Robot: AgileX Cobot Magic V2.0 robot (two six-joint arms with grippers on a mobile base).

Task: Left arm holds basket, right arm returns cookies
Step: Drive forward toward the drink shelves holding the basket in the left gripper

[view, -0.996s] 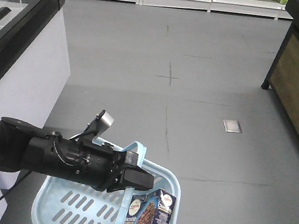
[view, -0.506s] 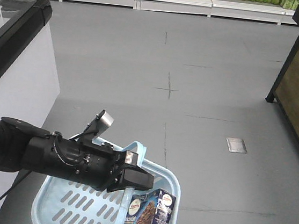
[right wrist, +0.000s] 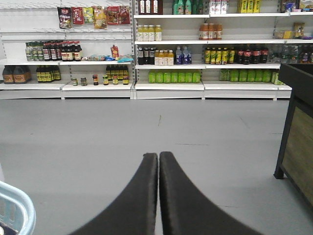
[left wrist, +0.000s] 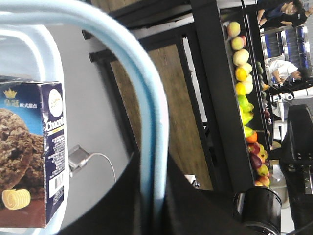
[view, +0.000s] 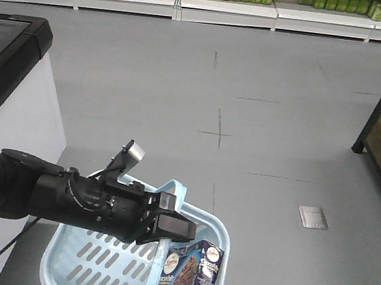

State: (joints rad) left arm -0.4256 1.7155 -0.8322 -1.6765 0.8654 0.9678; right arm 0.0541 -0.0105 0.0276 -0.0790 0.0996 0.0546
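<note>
The base is seemingly rolling toward the shelves (view: 227,2) (floor plate (view: 313,217) drifting right, freezer (view: 15,47) sliding off left), while the left jaws are staying clamped on the basket (view: 95,255) handle (left wrist: 146,98), the cookies (view: 189,276) are still riding inside, and the right jaws are staying together, empty.

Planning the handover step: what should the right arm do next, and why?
Probably turn the right gripper toward the basket: it is shut, empty and facing the shelves, while the cookie box stands in the basket the left gripper holds.
</note>
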